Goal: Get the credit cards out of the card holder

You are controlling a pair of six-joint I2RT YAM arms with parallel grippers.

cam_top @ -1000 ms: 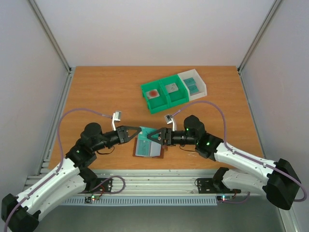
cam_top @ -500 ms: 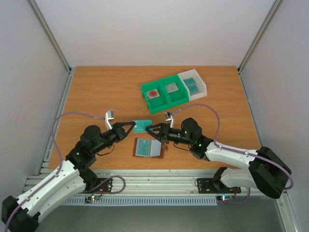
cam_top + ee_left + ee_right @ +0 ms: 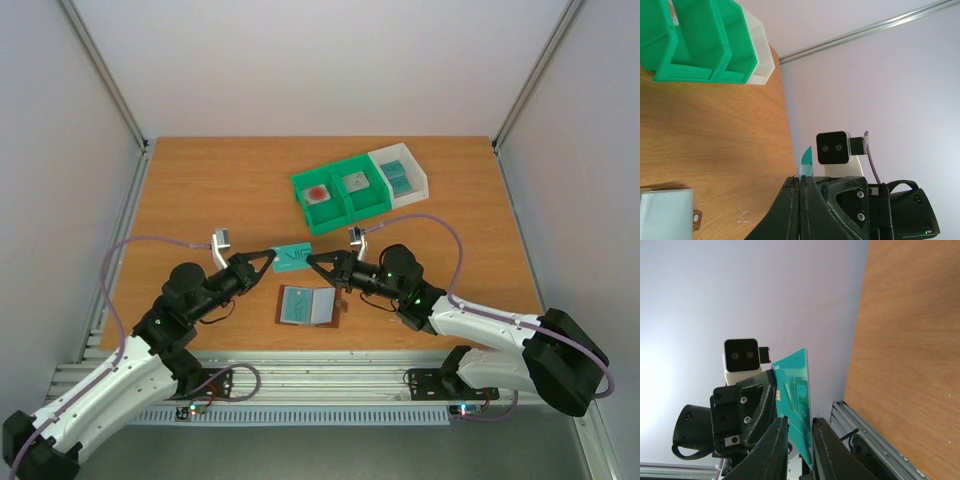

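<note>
A teal credit card (image 3: 292, 258) hangs in the air between both grippers, above the table and just behind the card holder (image 3: 307, 306). The brown holder lies open and flat, grey-blue panels up. My left gripper (image 3: 272, 256) is shut on the card's left end; in the left wrist view a teal corner (image 3: 807, 159) sticks out past the pressed-together left gripper (image 3: 801, 178). My right gripper (image 3: 312, 260) straddles the card's right end. In the right wrist view the card (image 3: 792, 385) passes between the right gripper (image 3: 799, 419), whose jaws stand a narrow gap apart.
Two green bins (image 3: 340, 195) and a white bin (image 3: 400, 178) stand at the back right, holding a red-spotted tile (image 3: 318, 193), a grey tile (image 3: 354, 183) and teal cards (image 3: 397, 178). Grey walls enclose the table on three sides.
The card has stayed up in the air and moved toward the back with the left gripper. The right gripper followed it and its wide-open jaws have narrowed around the card's other end.
</note>
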